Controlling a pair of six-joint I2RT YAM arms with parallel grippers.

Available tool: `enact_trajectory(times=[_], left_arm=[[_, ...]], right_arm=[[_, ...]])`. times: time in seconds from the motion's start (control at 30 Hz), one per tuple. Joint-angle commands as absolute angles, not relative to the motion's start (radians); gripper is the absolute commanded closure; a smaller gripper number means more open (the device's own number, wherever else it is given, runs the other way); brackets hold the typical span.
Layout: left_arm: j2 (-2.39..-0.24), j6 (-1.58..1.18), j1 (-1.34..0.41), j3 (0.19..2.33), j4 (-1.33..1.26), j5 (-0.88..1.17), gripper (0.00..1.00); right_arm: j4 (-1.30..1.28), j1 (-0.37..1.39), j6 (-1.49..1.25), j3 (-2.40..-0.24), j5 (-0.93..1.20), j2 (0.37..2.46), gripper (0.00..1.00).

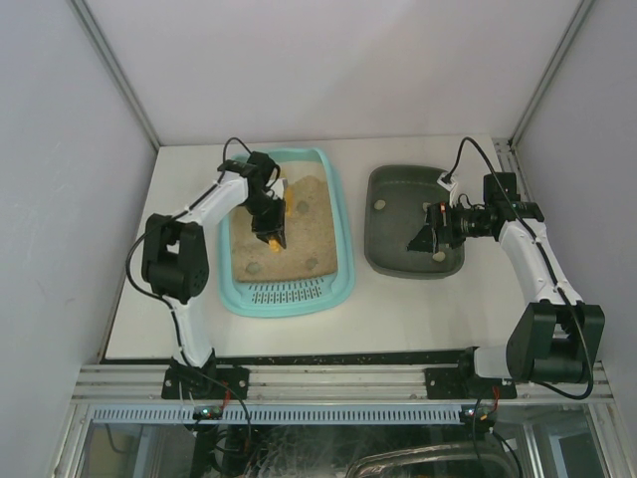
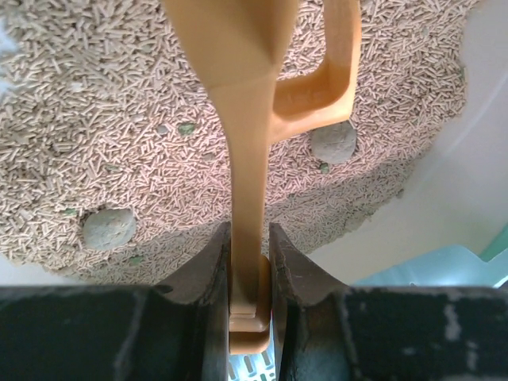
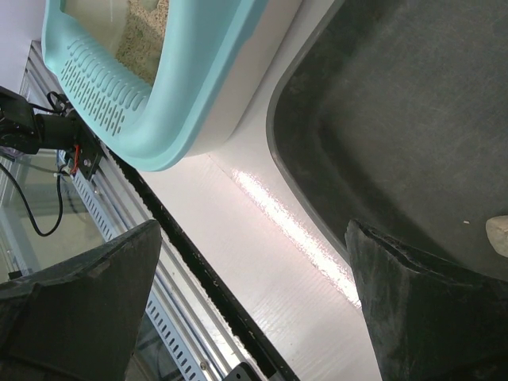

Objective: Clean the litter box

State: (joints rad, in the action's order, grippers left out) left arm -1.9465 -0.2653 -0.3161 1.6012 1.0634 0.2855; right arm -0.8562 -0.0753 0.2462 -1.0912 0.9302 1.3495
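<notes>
From above, my left gripper (image 1: 271, 237) hung over the litter box (image 1: 289, 296) on the table's (image 1: 139, 319) left half, clenched on an orange scoop (image 1: 281, 191). Two clumps (image 1: 379, 205) lay in the dark grey tray (image 1: 398, 264) to the right, so I judged the job partly done. At least two more sat in the sand near the grate.

Through my left wrist camera, my fingers (image 2: 208, 262) pinched the scoop's handle. One clump lay on each side of it among the pellets (image 2: 103, 103).

Through my right wrist camera, my right gripper (image 3: 254, 254) was spread wide and empty over the grey tray's near rim. Only a bare strip of table and the box's raised rim lay between the trays.
</notes>
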Motion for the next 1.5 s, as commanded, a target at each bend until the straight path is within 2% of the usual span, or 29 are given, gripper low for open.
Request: enact_trajectory(times=[0.0,0.33,0.77,0.83,1.0,1.23,1.47], left_arm=[[-1.963,-0.218,-0.326,1.684,1.059,0.299,1.00],[-1.998,-0.209,-0.369,1.673,1.084,0.116,1.00],[-2.094,-0.199,-0.438,1.739,1.107,0.147,1.00],[-2.103,-0.193,-0.443,1.744,1.098,0.188,1.00],[-2.086,-0.201,-0.445,1.712,0.995,0.445,1.00],[-2.069,-0.222,-0.445,1.668,0.894,0.625,1.00],[-1.981,-0.316,-0.433,1.506,0.706,0.757,1.00]], right_arm=[[-0.840,-0.077,0.257,-1.098,0.962,1.319,0.00],[-0.838,-0.077,0.255,-1.098,0.958,1.329,0.00],[-0.839,-0.080,0.257,-1.098,0.953,1.330,0.00],[-0.839,-0.079,0.257,-1.098,0.952,1.331,0.00],[-0.840,-0.078,0.258,-1.098,0.951,1.335,0.00],[-0.840,-0.077,0.259,-1.098,0.950,1.339,0.00],[-0.838,-0.078,0.259,-1.098,0.944,1.339,0.00]])
